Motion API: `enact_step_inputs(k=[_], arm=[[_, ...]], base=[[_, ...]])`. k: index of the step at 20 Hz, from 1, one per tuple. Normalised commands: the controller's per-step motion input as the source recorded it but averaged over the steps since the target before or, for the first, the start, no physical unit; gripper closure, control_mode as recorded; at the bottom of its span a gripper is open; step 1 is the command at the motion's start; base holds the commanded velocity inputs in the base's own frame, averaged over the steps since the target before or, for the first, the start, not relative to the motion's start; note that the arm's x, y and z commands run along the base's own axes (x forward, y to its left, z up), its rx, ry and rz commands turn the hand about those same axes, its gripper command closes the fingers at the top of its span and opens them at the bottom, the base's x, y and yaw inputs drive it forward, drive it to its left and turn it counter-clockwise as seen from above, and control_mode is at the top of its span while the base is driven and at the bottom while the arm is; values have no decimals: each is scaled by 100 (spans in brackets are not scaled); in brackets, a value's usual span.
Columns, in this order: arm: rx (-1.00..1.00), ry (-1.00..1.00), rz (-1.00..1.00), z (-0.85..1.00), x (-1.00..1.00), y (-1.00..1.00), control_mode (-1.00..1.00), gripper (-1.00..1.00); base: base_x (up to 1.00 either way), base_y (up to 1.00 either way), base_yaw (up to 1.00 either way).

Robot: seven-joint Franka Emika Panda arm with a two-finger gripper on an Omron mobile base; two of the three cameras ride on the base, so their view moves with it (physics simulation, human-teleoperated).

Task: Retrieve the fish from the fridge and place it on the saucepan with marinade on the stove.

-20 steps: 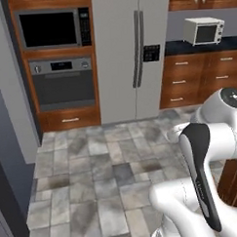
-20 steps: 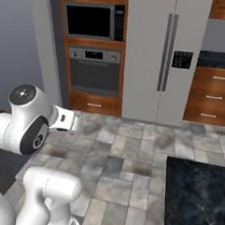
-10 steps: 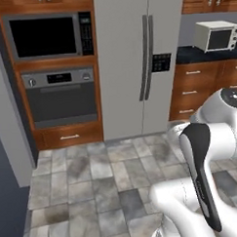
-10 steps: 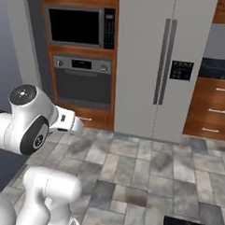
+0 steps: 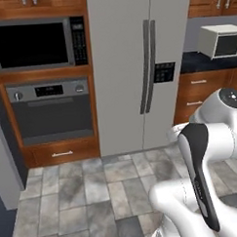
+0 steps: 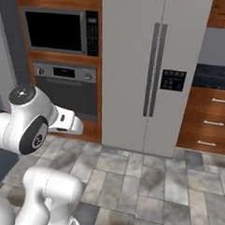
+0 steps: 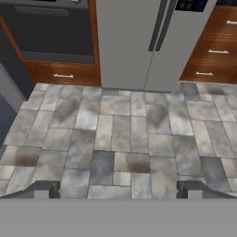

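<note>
The fridge stands straight ahead, light grey, with both doors shut, two dark vertical handles and a dark dispenser panel. Its lower doors fill the top of the hand view. The fish is hidden. The saucepan, the marinade and the stove are out of view. My gripper is open with nothing between its fingertips, and it looks down over the tiled floor in front of the fridge. The arm is folded close to the base.
Left of the fridge is a built-in oven under a microwave in wood cabinets. Right of it are wooden drawers under a dark counter holding a white toaster oven. Grey stone tiles cover the floor.
The whole picture has shifted: the base has driven nearer to the fridge, which now looks larger and more central. The gripper stays open.
</note>
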Motion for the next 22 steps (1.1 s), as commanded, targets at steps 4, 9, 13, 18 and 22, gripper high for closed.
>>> enact_step_inputs(k=[4, 9, 13, 18, 22], arm=[[0, 0, 0, 0, 0, 0, 100, -100], [0, 0, 0, 0, 0, 0, 100, -100], [0, 0, 0, 0, 0, 0, 100, -100], [0, 0, 0, 0, 0, 0, 100, -100], [0, 0, 0, 0, 0, 0, 100, -100]], base=[[47, -78, 0], [43, -77, 0], [48, -69, 0], [56, -63, 0], [80, -67, 2]])
